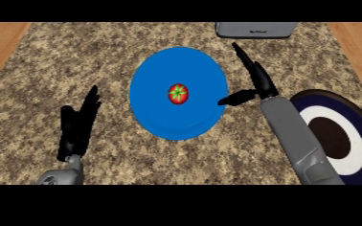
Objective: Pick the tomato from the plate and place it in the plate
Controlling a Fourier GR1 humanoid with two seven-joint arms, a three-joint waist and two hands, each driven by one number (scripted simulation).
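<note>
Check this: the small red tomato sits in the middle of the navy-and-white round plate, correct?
No. The head view shows the small red tomato in the middle of the bright blue round plate, not the navy-and-white plate.

Tomato (178, 94) on middle plate (152, 76), second plate (351, 129) at right, right hand (258, 79) between them

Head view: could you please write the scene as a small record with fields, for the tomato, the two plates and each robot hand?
tomato: lies at the middle of the blue plate, untouched
blue plate: middle of the counter
second plate: dark rim, white ring, at the view's right edge, cut off
right robot hand: open, beside the blue plate's right rim, thumb tip at the rim, holds nothing
left robot hand: open, fingers up, resting at lower left
grey object: top edge, cut off
</note>
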